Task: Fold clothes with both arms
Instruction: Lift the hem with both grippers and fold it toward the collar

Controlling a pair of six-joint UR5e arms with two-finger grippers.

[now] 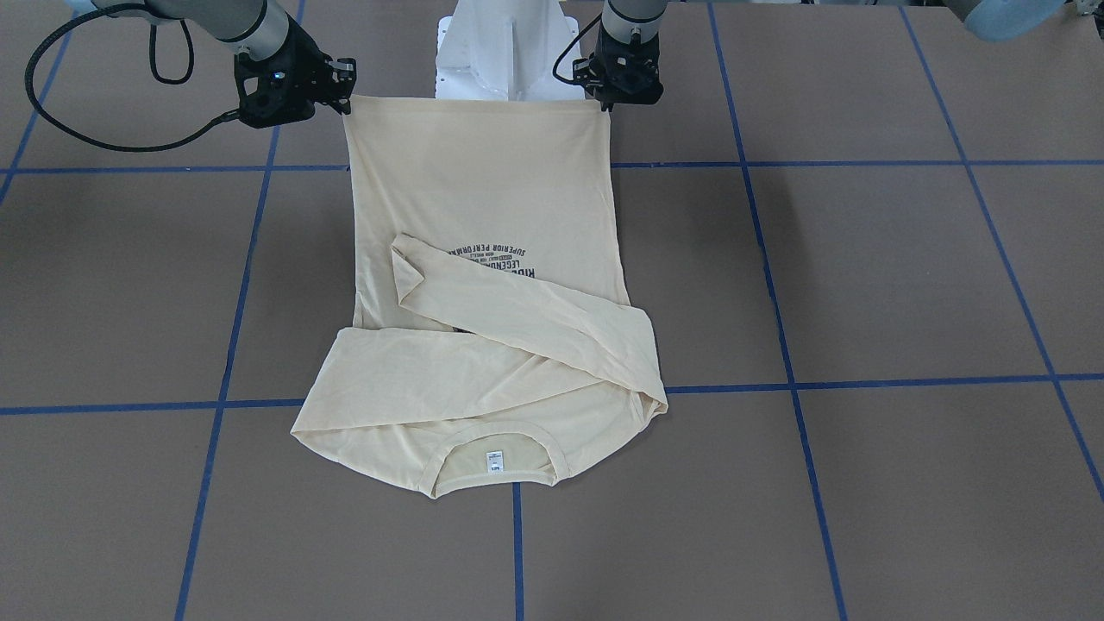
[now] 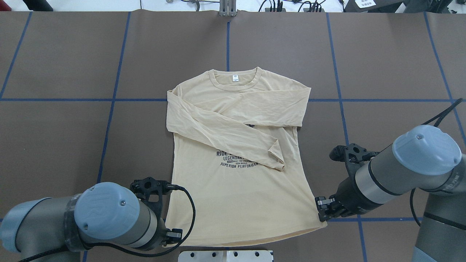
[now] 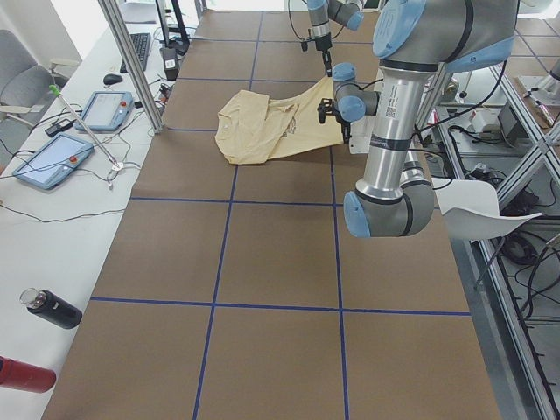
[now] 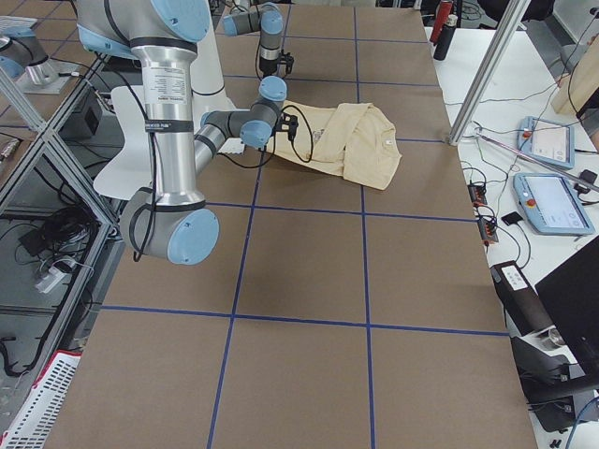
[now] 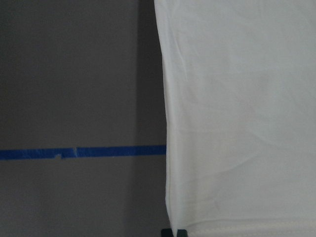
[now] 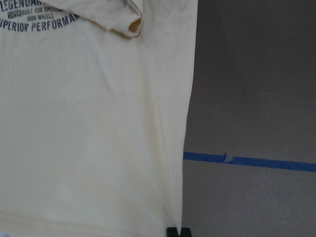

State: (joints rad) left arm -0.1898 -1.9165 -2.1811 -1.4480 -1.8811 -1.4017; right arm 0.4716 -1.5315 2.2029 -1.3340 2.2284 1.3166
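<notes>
The cream-yellow long-sleeved shirt (image 1: 483, 198) lies print up on the brown table (image 1: 862, 276), both sleeves folded across the chest. Its collar and white neck label (image 2: 235, 77) point away from the robot. My left gripper (image 1: 604, 103) is shut on the hem corner on its side, also seen in the overhead view (image 2: 171, 238). My right gripper (image 1: 348, 103) is shut on the other hem corner (image 2: 322, 215). The hem is stretched taut between them and held slightly above the table. Both wrist views show the shirt (image 5: 237, 123) (image 6: 89, 123) running away from closed fingertips.
The white pedestal base (image 1: 500, 52) stands just behind the hem. Blue tape lines (image 1: 862, 379) grid the table. Beyond the left end, a side table holds tablets (image 3: 52, 162) and a black bottle (image 3: 52, 308); a metal post (image 3: 131, 61) stands there.
</notes>
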